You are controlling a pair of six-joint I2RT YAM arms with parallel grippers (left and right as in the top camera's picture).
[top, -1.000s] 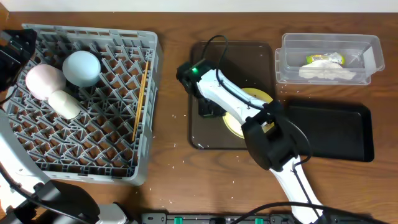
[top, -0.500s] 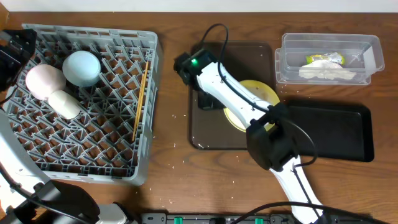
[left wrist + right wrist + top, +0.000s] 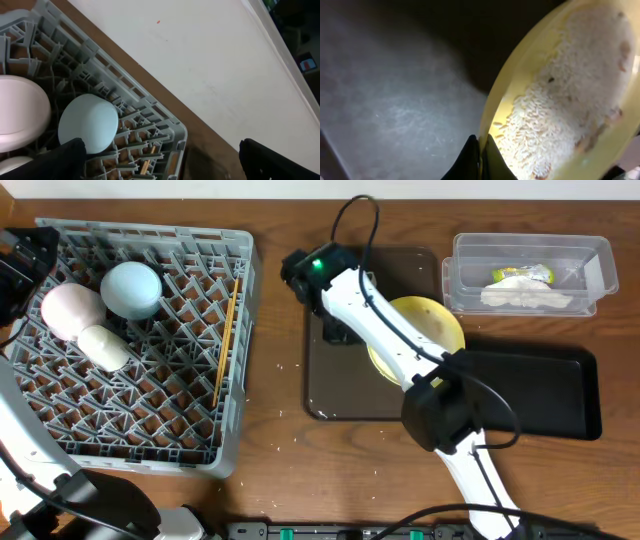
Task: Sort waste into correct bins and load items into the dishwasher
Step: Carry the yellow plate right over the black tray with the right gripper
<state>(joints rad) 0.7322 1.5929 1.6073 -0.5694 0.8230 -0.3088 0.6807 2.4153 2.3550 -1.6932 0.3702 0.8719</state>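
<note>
The yellow plate [image 3: 560, 100] has lifted, rim pinched in right claw [image 3: 480, 151].

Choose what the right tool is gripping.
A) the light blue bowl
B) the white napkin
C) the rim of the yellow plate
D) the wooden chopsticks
C: in the right wrist view the right tool is shut on the rim of the yellow plate, which carries rice crumbs.
</note>
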